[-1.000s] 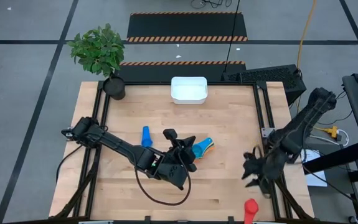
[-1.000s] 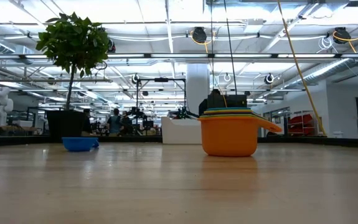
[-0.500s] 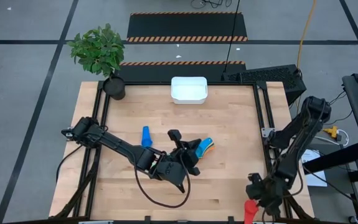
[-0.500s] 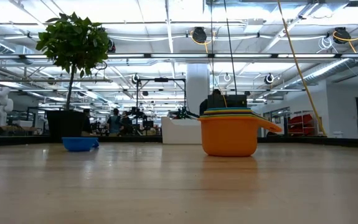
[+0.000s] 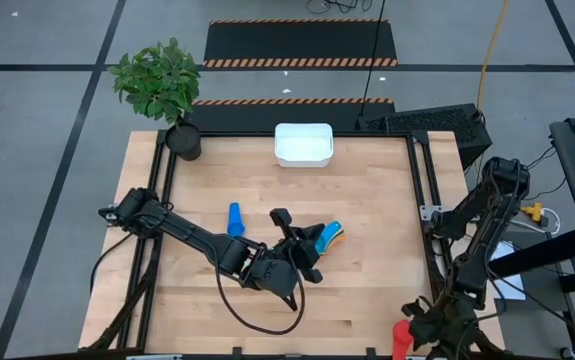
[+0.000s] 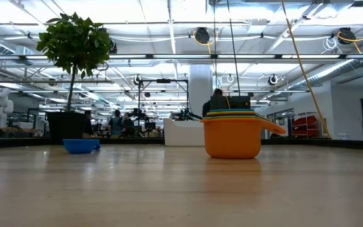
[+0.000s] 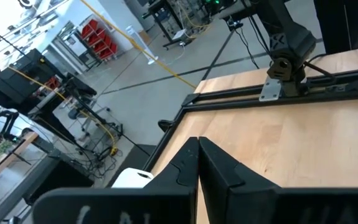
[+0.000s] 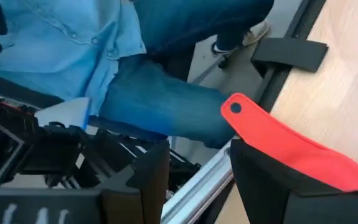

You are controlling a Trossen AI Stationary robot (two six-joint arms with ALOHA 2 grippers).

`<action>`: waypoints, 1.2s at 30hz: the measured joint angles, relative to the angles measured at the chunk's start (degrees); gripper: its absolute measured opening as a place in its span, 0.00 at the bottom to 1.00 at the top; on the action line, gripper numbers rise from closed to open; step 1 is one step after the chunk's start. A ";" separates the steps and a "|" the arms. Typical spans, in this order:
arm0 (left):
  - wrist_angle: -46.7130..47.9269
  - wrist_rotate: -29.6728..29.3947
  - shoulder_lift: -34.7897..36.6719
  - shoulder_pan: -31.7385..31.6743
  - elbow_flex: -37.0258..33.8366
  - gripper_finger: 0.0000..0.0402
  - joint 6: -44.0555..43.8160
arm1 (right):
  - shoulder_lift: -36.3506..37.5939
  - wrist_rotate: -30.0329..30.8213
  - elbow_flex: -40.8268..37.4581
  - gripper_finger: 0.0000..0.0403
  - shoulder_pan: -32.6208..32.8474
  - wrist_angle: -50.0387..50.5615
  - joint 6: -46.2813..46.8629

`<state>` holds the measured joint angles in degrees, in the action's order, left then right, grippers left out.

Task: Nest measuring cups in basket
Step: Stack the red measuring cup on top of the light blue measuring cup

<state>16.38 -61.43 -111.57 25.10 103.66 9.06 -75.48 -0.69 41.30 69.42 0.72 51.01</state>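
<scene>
A nested stack of measuring cups (image 5: 328, 237), orange outermost (image 6: 232, 135), stands on its base mid-table. My left gripper (image 5: 305, 244) (image 7: 197, 158) is shut high above the table. A single blue cup (image 5: 235, 219) (image 6: 81, 145) lies farther left. The white basket (image 5: 303, 143) sits at the far edge. The red cup (image 5: 401, 338) (image 8: 291, 152) lies at the near right corner. My right gripper (image 5: 422, 325) (image 8: 194, 168) is open next to it, with the cup's handle (image 8: 241, 115) just past one finger (image 8: 266, 180). My left gripper is shut well above the stack's height. It does not touch the cups. My right gripper stands at the red cup's handle end, and I cannot tell whether a finger touches it.
A potted plant (image 5: 167, 90) stands at the far left corner. A dark cable on the left arm loops above the table. A person in a blue shirt and jeans (image 8: 135, 68) stands just beyond the table's near edge, by the red cup.
My right arm has swung from the table's right edge toward the near edge and come down beside the red cup at the near right corner. The cups and the basket have stayed where they were.
</scene>
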 joint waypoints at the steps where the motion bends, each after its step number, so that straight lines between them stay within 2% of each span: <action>1: 0.00 0.00 0.00 0.00 0.00 0.02 -0.02 | -0.22 -0.01 0.00 0.41 0.23 -0.25 -0.14; 4: 0.00 0.04 0.00 0.00 0.00 0.02 -0.10 | -1.97 -0.99 -0.31 0.39 0.47 -0.52 0.52; 12: 0.02 0.04 0.00 0.15 0.00 0.05 -0.11 | -10.54 -9.93 -2.90 0.29 -1.31 -6.75 3.45; 20: -0.27 0.04 0.00 0.15 0.00 0.01 -0.02 | -12.63 -9.51 -2.80 0.24 -8.65 3.95 -6.79; 24: -0.62 0.04 0.00 0.15 0.00 0.01 -0.15 | -12.48 -5.35 -2.69 0.23 -13.64 10.80 -14.74; 29: -1.60 0.02 0.00 0.51 -0.02 0.05 0.91 | -12.46 -1.83 -2.83 0.23 -19.48 8.98 -23.16; 33: -1.68 0.02 0.00 0.57 -0.02 0.05 0.99 | -10.78 2.38 -2.90 0.23 -22.64 9.45 -24.01; 36: -1.68 0.02 0.00 0.66 -0.02 0.04 1.23 | -7.78 9.33 -3.31 0.23 -22.88 12.04 -22.01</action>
<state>14.70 -61.41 -111.57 25.76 103.63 10.28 -83.27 8.64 37.98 46.54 12.77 29.00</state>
